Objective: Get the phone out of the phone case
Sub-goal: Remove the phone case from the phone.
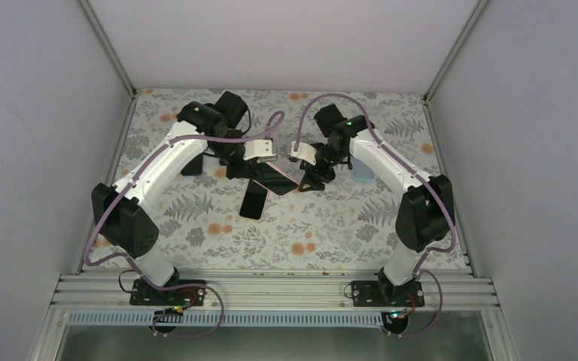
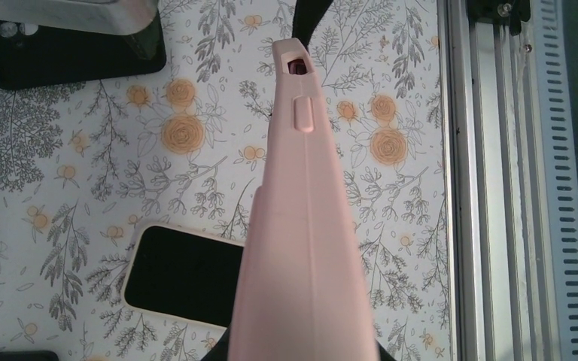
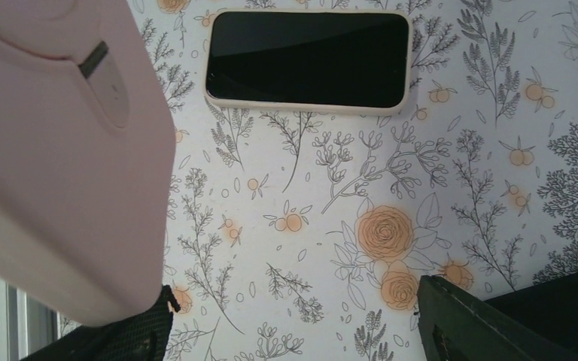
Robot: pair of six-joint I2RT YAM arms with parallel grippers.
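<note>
A phone in a pink case (image 1: 275, 180) is held tilted above the table by my left gripper (image 1: 250, 164). In the left wrist view the pink case (image 2: 305, 226) comes out edge-on from between the jaws and hides the fingers. My right gripper (image 1: 312, 179) is open just right of the pink case. In the right wrist view (image 3: 293, 331) its fingers (image 3: 482, 323) stand wide apart, with the pink case (image 3: 53, 150) beside the left finger and nothing between them.
A second phone in a cream case (image 1: 254, 201) lies screen up on the floral table, also in the wrist views (image 2: 181, 278) (image 3: 308, 60). A black case (image 2: 68, 53) lies farther off. The metal rail (image 2: 497, 188) runs along the near edge.
</note>
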